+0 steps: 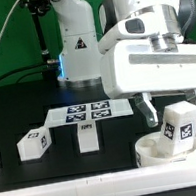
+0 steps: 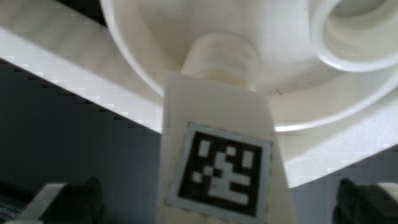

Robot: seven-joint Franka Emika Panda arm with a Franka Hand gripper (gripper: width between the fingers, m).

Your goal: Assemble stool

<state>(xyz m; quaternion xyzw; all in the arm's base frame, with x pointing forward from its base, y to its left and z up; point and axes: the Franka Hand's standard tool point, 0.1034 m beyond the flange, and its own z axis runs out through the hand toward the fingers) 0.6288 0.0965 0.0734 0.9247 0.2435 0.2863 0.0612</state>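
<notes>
Now | gripper [image 1: 172,107]: open astride chunky white plastic tagged leg [image 1: 179,127], holding nothing | close squarely, twist straight into round white disc seat [image 1: 151,152]

The white blocky plastic stool leg [image 2: 221,110] between the fingers of the claw [image 1: 172,109] looks smooth and a bit dull. It has a flat, printed black-and-white square tag [image 2: 222,170] on it. The round white plastic seat [image 2: 151,45] under the claw is smooth and shines softly. The claw's fingers [image 2: 63,198] look clear and slightly shiny. The black surface [image 1: 26,101] beside the claw is matt. The white robot arm shell [image 1: 152,63] above the claw is glossy plastic.
</notes>
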